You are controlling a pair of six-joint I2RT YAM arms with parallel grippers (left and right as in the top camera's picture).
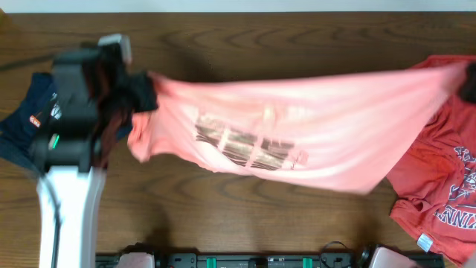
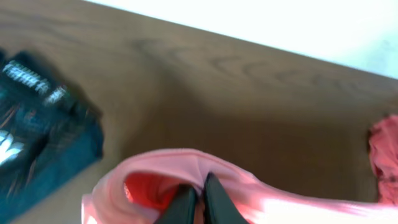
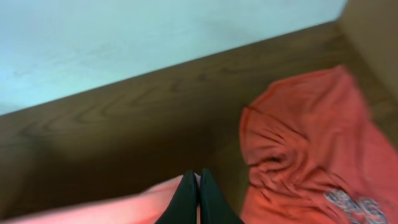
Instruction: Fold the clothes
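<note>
Stretching the salmon-pink T-shirt [image 1: 297, 123] taut, left gripper [image 2: 198, 200] and seemingly right gripper [image 3: 199, 198] pinch its ends; no fold made yet.

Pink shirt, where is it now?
In the overhead view the pink shirt is stretched across the middle of the table, between the navy shirt on the left and the red shirt on the right.

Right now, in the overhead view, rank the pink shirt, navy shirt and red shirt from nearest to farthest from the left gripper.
1. Pink shirt: clamped in the left gripper, stretching away to the right.
2. Navy shirt: close by, on the far left.
3. Red shirt: far right side.
</note>
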